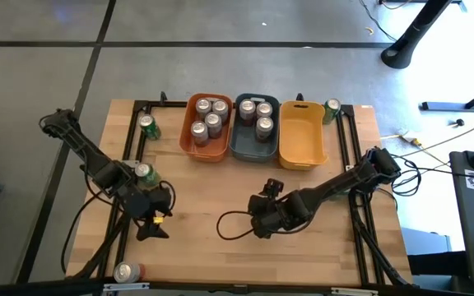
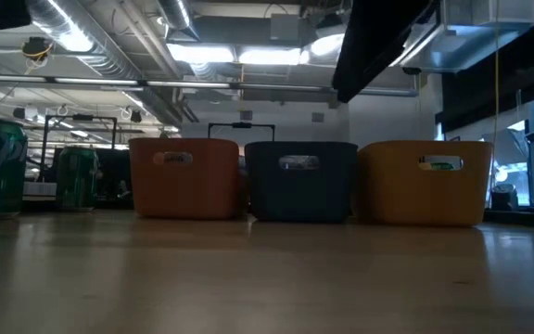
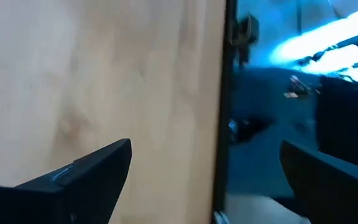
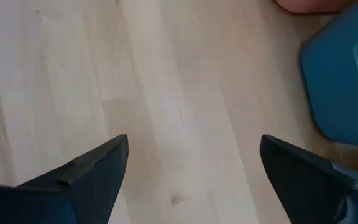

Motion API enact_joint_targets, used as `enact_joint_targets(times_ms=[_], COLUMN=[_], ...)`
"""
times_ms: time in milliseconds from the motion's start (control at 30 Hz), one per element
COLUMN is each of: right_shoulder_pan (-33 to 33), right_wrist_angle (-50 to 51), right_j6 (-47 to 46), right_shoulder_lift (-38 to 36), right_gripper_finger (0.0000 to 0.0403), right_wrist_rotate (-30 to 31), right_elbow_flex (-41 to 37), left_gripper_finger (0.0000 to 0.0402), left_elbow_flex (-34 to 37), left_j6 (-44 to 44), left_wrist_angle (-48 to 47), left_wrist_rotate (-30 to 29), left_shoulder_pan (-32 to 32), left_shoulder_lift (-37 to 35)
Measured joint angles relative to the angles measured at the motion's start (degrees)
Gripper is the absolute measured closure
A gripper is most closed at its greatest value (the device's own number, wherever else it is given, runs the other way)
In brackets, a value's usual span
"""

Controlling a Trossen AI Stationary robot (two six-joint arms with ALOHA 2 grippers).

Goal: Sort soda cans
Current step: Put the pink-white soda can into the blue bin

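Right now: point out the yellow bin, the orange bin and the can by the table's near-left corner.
yellow bin (image 1: 302, 143): high view, bare inner floor.
orange bin (image 1: 189, 123): high view, left rim.
can at near-left corner (image 1: 126, 273): high view, silver top.

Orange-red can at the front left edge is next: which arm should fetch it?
Left. The left gripper is open and nearer to the orange-red can; the right gripper is open mid-table, farther away.

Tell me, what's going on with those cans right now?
Left gripper open, empty. Right gripper open, empty. Four cans in orange bin, three in grey bin; four loose cans on table.
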State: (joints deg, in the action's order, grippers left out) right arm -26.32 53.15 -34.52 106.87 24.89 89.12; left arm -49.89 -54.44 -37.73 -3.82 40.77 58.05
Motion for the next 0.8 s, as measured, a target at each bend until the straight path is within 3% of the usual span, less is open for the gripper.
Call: enact_joint_targets(times_ms=[100,467,800], right_shoulder_pan=[-0.45,-2.62,-2.61], right_wrist_angle=[-0.23,-3.66,-3.81], right_j6=[-0.98,-2.61,-2.76], right_shoulder_lift=[0.00,0.00,0.02], right_gripper_finger=[0.0042,0.0042,0.0042], right_wrist_rotate=[0.04,2.74,2.58], right_elbow_flex=[0.00,0.00,0.00], left_gripper_finger=[0.0004,0.0004,0.0004], left_elbow_flex=[0.00,0.00,-3.55], left_j6=[-4.78,-29.26,-42.18], left_wrist_angle=[0.11,0.35,0.62], left_wrist_rotate=[3.42,4.83,4.70], left_shoulder_pan=[2.48,19.80,28.80], left_shoulder_lift=[0.24,4.17,10.13])
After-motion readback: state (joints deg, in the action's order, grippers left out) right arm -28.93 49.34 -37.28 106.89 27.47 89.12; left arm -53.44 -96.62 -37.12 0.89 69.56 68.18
